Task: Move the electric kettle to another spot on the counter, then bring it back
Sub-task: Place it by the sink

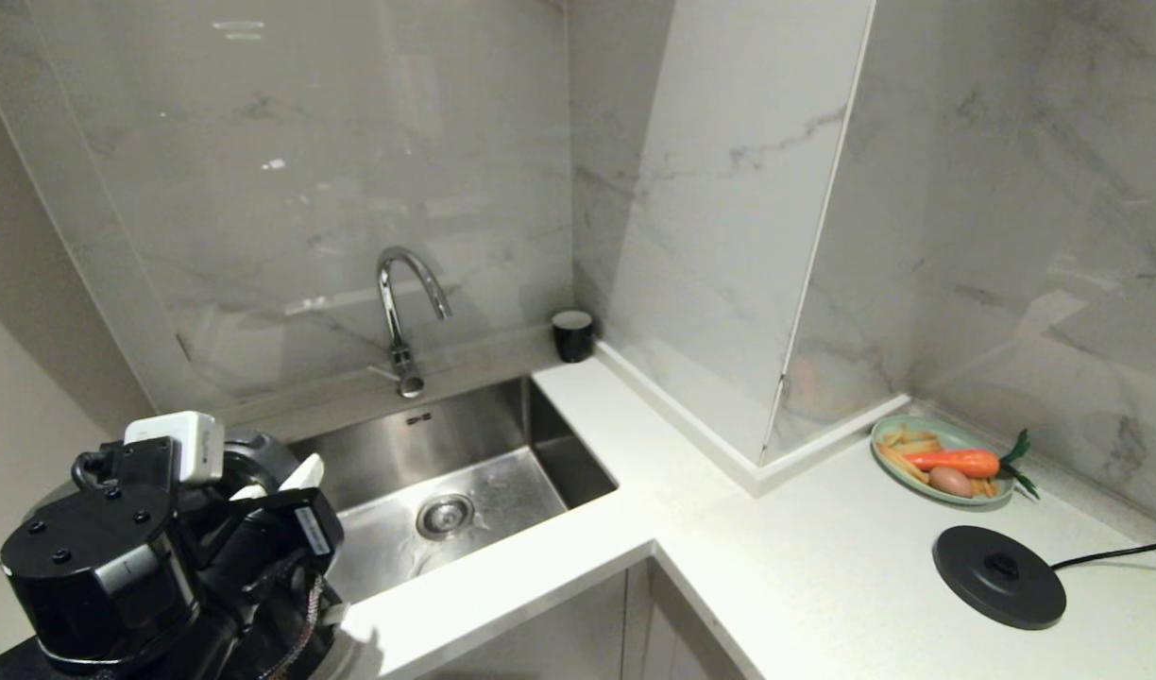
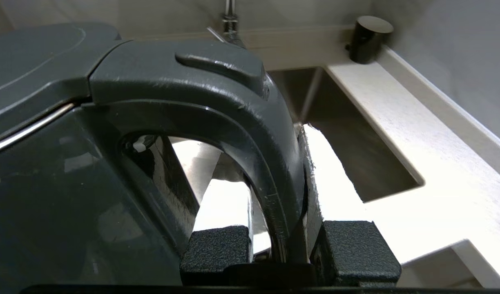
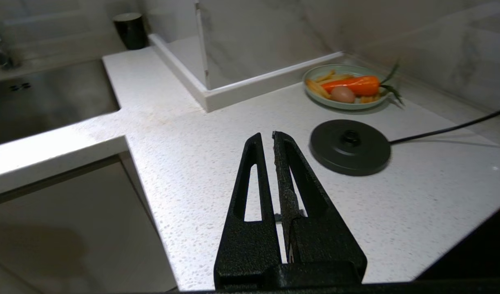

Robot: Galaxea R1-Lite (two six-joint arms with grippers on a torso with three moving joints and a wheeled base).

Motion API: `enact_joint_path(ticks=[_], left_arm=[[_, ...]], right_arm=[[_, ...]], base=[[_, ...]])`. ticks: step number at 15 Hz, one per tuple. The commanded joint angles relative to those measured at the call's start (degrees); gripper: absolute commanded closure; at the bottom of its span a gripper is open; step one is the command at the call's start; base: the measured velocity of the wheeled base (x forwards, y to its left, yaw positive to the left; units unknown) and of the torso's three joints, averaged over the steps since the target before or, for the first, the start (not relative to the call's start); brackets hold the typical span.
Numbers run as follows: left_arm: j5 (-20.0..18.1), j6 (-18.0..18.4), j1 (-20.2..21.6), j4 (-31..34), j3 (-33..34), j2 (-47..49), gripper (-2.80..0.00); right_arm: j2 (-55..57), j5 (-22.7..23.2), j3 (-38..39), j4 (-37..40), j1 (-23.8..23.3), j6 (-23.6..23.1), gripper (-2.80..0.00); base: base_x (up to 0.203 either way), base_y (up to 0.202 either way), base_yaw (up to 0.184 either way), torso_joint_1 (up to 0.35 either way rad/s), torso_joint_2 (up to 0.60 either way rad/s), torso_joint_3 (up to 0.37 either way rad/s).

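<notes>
- At the near-left end of the desk [image 1: 502, 586], by the sink [image 1: 502, 444], my left end effector [image 2: 289, 245] is closed on the loop handle [image 2: 250, 134] of the electric kettle [image 2: 62, 171]; one finger sits inside the loop, the other outside it.
- Kettle position: far left of the head view, mostly hidden behind my own wrist, only a dark rounded edge showing [image 1: 257, 453]. It is well apart from its base disc [image 1: 999, 576], which sits with its cord on the right stretch of the desk, near the plate of vegetables [image 1: 946, 460].
- Cannot tell whether the kettle's bottom rests on the desk or hangs clear of it; its foot is out of sight in every view.
- Right end effector [image 3: 273, 136] is held back on the near side, well short of the base disc, fingers pressed together, holding nothing. Idle.
- Judgement of stage: kettle is away from its base, so this looks like the far-spot part of the move; the return trip is likely ahead.
- How to do it well: keep the grip firm and low on the handle, since the weight hangs off to one side and the jug will want to swing.
- Keep the jug upright and lift straight before travelling.
- Carry along the desk front, clear of the sink opening and the tap [image 1: 403, 312].
- Approach the base disc from above and centre over its middle peg before lowering.
- Stay clear of the plate and the cord.
</notes>
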Motion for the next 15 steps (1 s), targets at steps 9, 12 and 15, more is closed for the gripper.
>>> enact_joint_path(ticks=[9, 12, 15], left_arm=[[-5.6, 3.0, 20.5, -0.6, -11.0, 12.8, 0.00], [-7.1, 3.4, 23.3, -2.0, -14.2, 19.0, 0.00], [-7.7, 5.8, 24.9, -11.3, -14.4, 26.5, 0.00]], right_arm=[[0.0, 0.0, 0.0, -0.1, 0.0, 0.0, 0.00], [0.0, 0.0, 0.0, -0.1, 0.0, 0.0, 0.00], [0.0, 0.0, 0.0, -0.1, 0.0, 0.0, 0.00]], base=[[0.000, 0.000, 0.000, 0.000, 0.00, 0.000], [0.000, 0.000, 0.000, 0.000, 0.00, 0.000], [0.000, 0.000, 0.000, 0.000, 0.00, 0.000]])
